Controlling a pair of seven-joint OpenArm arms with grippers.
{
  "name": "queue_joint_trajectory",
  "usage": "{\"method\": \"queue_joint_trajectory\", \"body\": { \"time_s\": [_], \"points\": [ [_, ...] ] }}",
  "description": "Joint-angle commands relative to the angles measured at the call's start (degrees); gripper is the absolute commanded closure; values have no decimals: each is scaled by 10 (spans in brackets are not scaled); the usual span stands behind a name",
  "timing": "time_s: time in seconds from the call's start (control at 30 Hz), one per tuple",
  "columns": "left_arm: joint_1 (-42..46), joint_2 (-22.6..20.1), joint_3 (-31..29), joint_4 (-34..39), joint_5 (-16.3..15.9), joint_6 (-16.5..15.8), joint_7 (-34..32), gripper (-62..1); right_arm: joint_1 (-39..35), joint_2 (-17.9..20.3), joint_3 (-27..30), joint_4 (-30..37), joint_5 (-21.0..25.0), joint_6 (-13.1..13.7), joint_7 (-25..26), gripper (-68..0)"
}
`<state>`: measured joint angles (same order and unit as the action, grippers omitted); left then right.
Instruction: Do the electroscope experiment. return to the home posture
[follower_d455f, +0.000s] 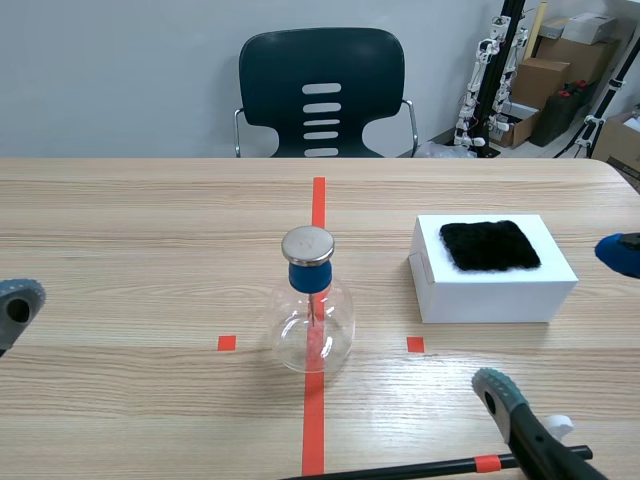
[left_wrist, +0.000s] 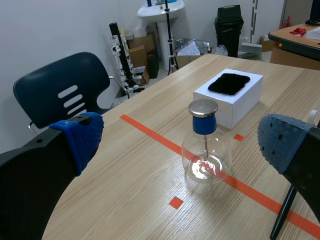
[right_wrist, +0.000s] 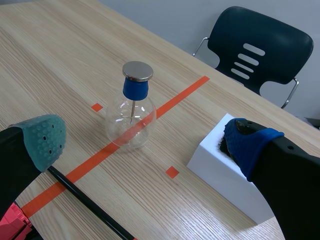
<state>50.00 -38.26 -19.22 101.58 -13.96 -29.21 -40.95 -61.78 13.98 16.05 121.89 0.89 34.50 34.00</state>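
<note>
The electroscope, a clear flask (follower_d455f: 312, 318) with a blue stopper and a flat metal cap (follower_d455f: 307, 244), stands on the orange tape line at the table's middle. Right of it, a white box (follower_d455f: 490, 290) carries a black fur cloth (follower_d455f: 490, 245). A thin black rod (follower_d455f: 400, 469) with an orange band lies by the front edge. My right gripper (follower_d455f: 560, 322) hovers open near the front right, empty, with the flask (right_wrist: 131, 120) and rod (right_wrist: 85, 200) ahead of it. My left gripper (left_wrist: 182, 141) is open and empty at the left edge, facing the flask (left_wrist: 206, 155).
A dark chair (follower_d455f: 322, 95) stands behind the table's far edge. Cardboard boxes (follower_d455f: 545, 80) and stands clutter the back right of the room. Small orange tape squares (follower_d455f: 227, 343) flank the flask.
</note>
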Motion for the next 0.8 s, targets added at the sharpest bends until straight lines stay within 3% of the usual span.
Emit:
{"method": "queue_joint_trajectory", "body": {
  "time_s": [0.0, 0.77],
  "points": [
    [3, 1, -2, 8, -7, -1, -10, -623, 0, 0, 4, 5, 8, 0, 8, -679],
    [3, 2, 0, 8, -7, -1, -1, -623, 0, 0, 4, 5, 8, 0, 9, -679]
  ]
}}
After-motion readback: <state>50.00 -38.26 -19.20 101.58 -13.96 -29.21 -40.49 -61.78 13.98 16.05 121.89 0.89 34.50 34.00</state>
